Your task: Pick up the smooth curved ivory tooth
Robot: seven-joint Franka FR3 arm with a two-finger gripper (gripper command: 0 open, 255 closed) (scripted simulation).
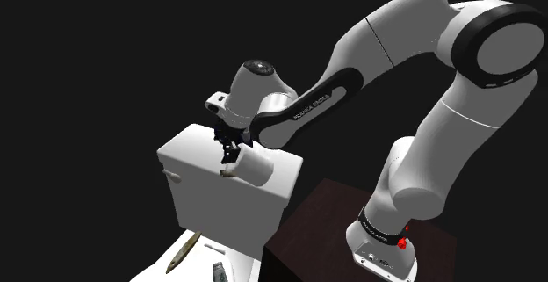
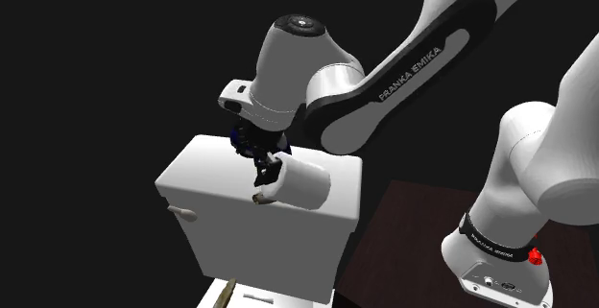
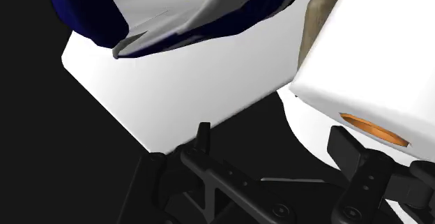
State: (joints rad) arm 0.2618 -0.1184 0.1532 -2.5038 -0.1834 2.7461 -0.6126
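My gripper [image 3: 274,137] hangs with its fingers spread, pinching nothing, just beside the paper roll [image 3: 376,55] on the white tank [image 1: 224,210]. The tooth [image 3: 315,27], I judge, is the smooth tan sliver tucked against the roll's side. It looks slick and curved, so I should straddle its narrow width, clear of the roll, before closing.

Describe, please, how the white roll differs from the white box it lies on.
The roll is a short cylinder lying on its side; the box is a squarish block with flat faces. The roll is far smaller than the box and rests on the box's top. The roll's end shows an orange-brown core, while the box carries a small lever on its front. Both are plain white.
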